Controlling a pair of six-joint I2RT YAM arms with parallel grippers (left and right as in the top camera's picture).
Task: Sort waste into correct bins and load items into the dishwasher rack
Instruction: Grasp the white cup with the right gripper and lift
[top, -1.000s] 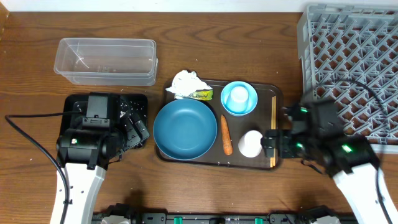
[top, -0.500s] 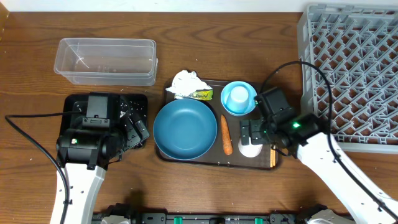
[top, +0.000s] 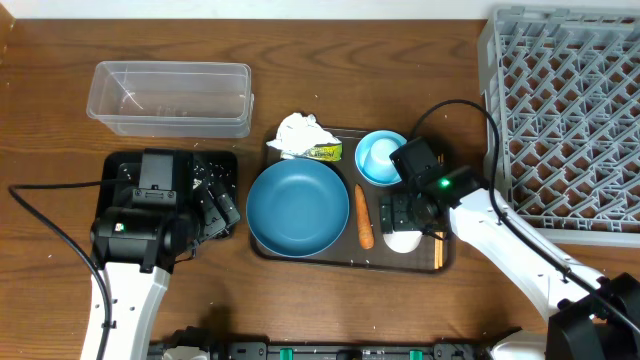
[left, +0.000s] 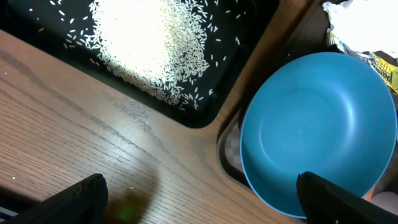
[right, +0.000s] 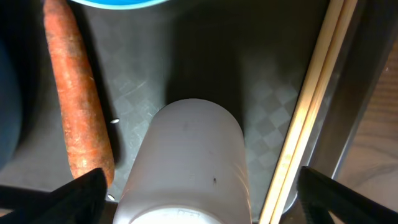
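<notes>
Right wrist view: with right fingers (right: 62, 199) spread astride white cylindrical cup (right: 186, 168), centre, lower, close, avoiding orange carrot (right: 78, 106) and thin wooden chopsticks (right: 311, 112).

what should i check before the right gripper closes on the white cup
1. right gripper open: ok
2. white cup centred between its fingers: ok
3. carrot clear of the near finger: cannot tell, it lies close beside the cup
4. chopsticks clear of the other finger: cannot tell, also close
5. dishwasher rack has free space: ok
6. left gripper away from the cup: ok
</notes>
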